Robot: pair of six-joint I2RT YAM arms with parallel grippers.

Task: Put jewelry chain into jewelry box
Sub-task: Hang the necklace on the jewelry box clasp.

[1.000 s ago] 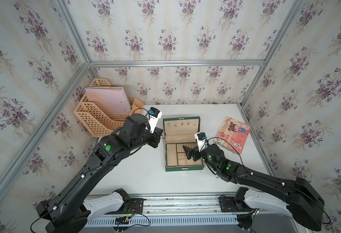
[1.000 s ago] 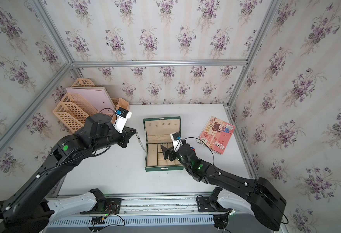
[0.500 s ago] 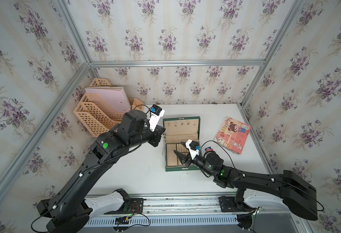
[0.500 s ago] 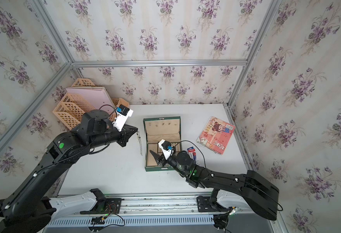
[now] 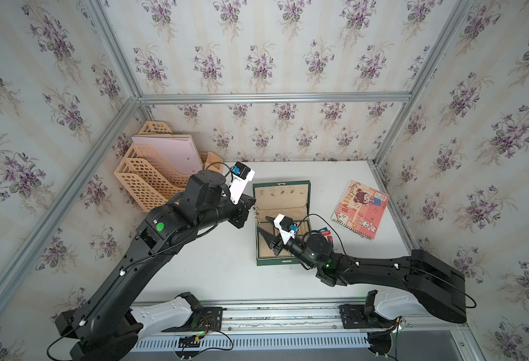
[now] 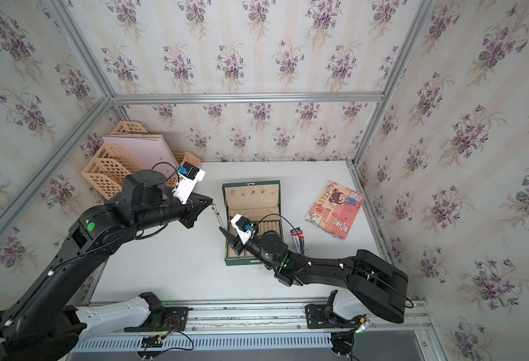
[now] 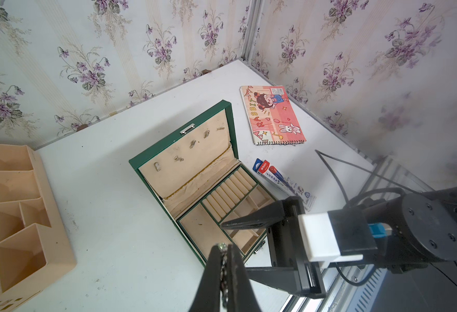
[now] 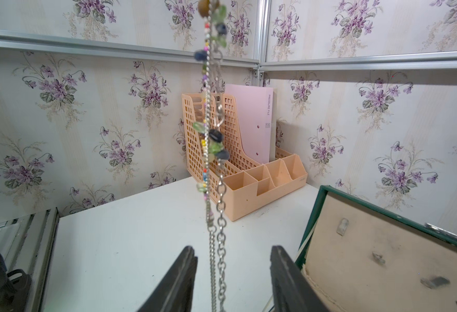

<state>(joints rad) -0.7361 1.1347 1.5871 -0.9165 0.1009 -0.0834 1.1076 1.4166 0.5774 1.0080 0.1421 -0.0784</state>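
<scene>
Holding the jewelry chain aloft, just beside the jewelry box.
We see the left gripper pinching the chain's top end; it hangs between the spread fingers of the right gripper, apparently touching neither, beside the open box's wall.

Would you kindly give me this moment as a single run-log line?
left claw: shut on jewelry chain, dangling | right claw: open, straddling the chain | jewelry box: lid open, chain not yet inside
</scene>
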